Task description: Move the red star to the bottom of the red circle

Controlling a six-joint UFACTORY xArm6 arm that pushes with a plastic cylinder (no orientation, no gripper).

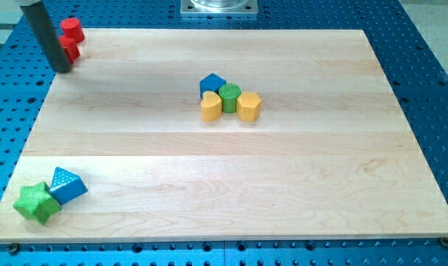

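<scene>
Nearest the lens: green star (36, 203) touching a blue triangular block (66, 185) at the view's bottom left, well apart from the job, no reason to disturb them. The work is all at the view's top left corner of the wooden board (283, 185). Red star (69, 50) sits right at the board's edge, directly below and touching the red circle (73, 29), partly hidden behind the rod. So by my read the star is already about where the task wants it, or one small nudge short. My tip (63, 70) rests on the board at the star's lower left, touching or just beside it; can't tell which. No pincer on this rig, just the straight rod, so nothing to spread or pinch. Mid-board cluster sits packed together: blue block (212, 83) behind, yellow heart-like block (211, 108), green cylinder (229, 97), yellow block (249, 106). Well apart from the reds, not in play.
</scene>
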